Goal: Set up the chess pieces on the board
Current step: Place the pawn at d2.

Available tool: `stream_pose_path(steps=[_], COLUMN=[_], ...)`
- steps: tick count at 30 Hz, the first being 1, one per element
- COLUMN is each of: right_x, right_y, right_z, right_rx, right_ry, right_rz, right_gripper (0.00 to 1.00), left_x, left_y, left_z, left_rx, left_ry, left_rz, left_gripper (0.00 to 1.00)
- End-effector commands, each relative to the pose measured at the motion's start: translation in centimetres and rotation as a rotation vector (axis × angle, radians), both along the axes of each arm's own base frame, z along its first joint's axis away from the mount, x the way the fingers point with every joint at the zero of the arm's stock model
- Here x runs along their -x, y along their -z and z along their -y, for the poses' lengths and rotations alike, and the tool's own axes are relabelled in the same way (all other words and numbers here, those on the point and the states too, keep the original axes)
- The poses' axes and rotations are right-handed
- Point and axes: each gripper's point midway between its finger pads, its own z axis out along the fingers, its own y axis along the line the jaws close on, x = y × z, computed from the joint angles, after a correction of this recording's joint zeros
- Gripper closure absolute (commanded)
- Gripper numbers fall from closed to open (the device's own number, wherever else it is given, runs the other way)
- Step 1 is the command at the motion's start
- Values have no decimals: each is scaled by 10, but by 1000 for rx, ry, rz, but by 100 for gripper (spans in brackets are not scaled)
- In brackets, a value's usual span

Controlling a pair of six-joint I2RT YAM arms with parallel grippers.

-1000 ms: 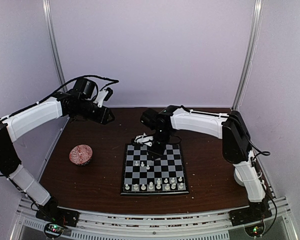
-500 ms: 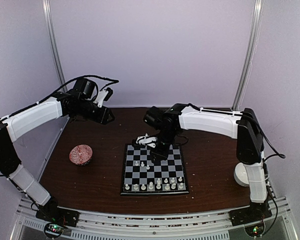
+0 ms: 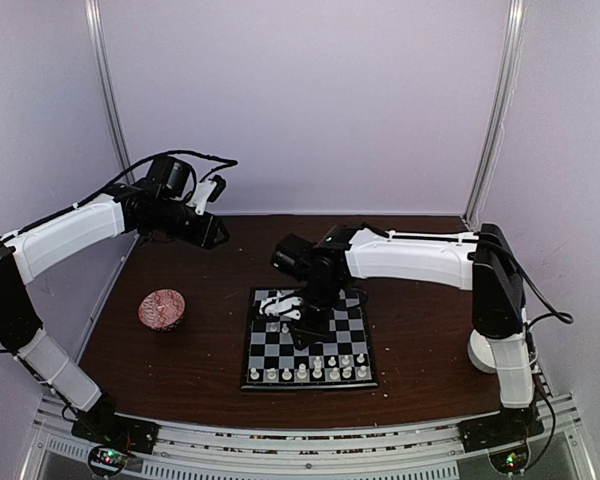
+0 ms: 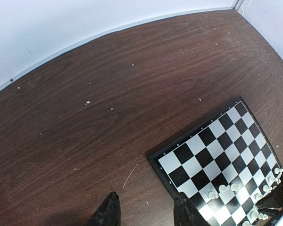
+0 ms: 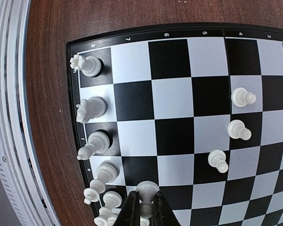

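The dark brown wooden table (image 3: 180,350) carries the small, square, black-and-white checkered chessboard (image 3: 270,352). Over the board, the right gripper (image 5: 145,207) is clamped on one tiny white plastic chessman (image 5: 146,189), which stands upright between its black fingertips. Off the board's far left corner, the left gripper (image 4: 145,213) hovers half-spread with nothing between its jaws. The step in hand looks like placing: most white pieces (image 5: 95,141) already line the board's near edge, and three pawns (image 5: 238,129) stand further in. Next, the held man needs lowering squarely onto its home square beside that row, without toppling its neighbours.
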Motion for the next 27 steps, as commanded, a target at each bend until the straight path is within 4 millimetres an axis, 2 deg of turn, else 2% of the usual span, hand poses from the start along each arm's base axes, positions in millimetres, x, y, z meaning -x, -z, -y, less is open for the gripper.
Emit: stream_pose_path(steps=[1, 12, 27], right_x=[6, 11, 17], right_y=[10, 25, 35], right_z=[1, 2, 5], right_rx=[20, 56, 84], right_ry=[-25, -38, -56], right_rz=[-15, -37, -60], right_gripper=[89, 88, 88], left_x=[-2, -2, -2], left_y=[-18, -18, -18], left_z=[3, 2, 3], left_rx=[22, 22, 22], left_ry=[13, 13, 16], left_rz=[51, 51, 51], left_gripper=[61, 61, 61])
